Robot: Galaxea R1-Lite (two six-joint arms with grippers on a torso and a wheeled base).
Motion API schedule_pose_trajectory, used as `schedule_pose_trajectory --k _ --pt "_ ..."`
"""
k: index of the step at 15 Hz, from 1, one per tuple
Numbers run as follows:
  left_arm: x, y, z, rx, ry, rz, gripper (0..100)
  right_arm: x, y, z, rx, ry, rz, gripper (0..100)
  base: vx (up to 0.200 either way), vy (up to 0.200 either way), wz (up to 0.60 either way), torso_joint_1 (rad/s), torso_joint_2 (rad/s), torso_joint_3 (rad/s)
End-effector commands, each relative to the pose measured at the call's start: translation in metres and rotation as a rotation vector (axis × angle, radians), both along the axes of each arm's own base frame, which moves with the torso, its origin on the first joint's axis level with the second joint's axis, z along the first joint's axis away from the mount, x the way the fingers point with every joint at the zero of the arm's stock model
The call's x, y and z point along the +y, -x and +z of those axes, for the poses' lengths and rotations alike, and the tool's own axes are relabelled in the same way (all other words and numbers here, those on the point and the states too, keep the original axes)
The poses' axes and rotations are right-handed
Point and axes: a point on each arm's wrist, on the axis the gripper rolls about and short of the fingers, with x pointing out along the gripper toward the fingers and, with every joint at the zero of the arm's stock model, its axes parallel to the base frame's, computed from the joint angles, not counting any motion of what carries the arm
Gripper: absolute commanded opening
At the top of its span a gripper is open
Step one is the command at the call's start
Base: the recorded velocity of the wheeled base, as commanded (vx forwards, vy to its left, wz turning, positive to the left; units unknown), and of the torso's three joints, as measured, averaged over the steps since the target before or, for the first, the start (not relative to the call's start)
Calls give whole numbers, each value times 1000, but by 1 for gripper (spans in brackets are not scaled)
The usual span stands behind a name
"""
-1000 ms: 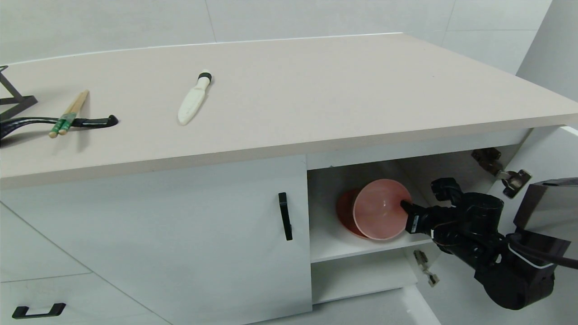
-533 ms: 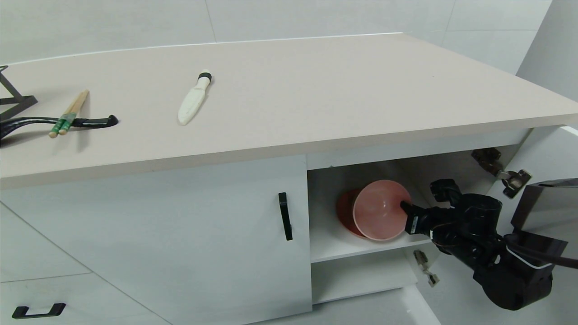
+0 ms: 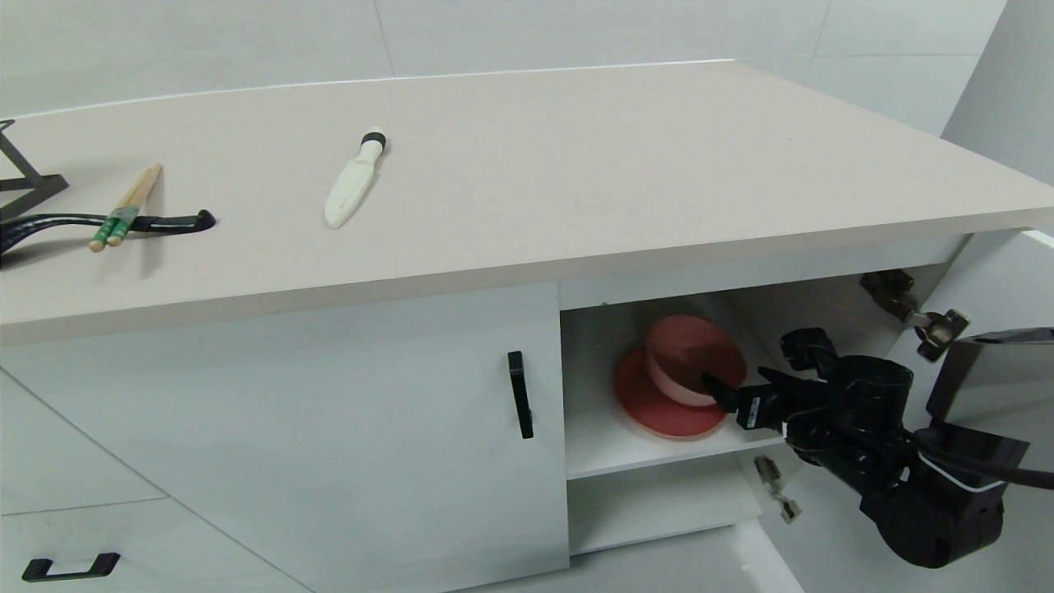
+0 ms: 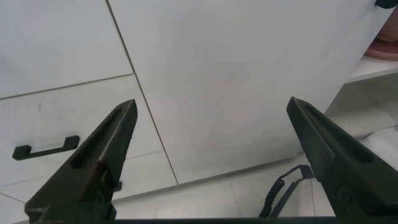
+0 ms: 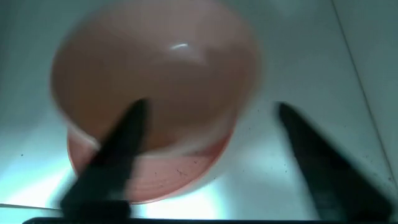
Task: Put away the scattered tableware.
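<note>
Head view: wooden chopsticks (image 3: 125,207) laid across black handle (image 3: 169,221), cream knife (image 3: 352,183) on matte counter (image 3: 617,165). Left wrist view: left gripper (image 4: 211,106) spread wide, nothing held. Round pink bowl (image 3: 692,362) seated on flat red plate (image 3: 659,412), cupboard shelf (image 3: 609,445). Right wrist view: right gripper (image 5: 211,106) splayed, nothing clamped, speckled plate seen.

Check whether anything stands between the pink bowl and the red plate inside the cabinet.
Nothing visible does. The pink bowl already rests on the red plate on the cabinet shelf. The right pincer is open around the bowl, with one finger at its rim.
</note>
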Motion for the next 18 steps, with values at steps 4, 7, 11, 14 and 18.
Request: schedule_pose_trajectory --k 4,7,11,14,18 --pt "0 0 0 2 7 4 100 0 29 30 -73 9 30 100 0 0 0 0 0 0" --pt "0 0 0 1 4 4 100 -7 77 49 -80 79 78 100 0 0 0 0 0 0" --pt "0 0 0 0 4 5 100 -26 147 76 -173 150 185 100 0 0 0 0 0 0" --pt "0 0 0 -2 4 5 100 -49 188 110 -361 113 106 100 0 0 0 0 0 0" --pt "0 0 0 0 3 5 100 -75 236 117 -342 172 -9 100 0 0 0 0 0 0"
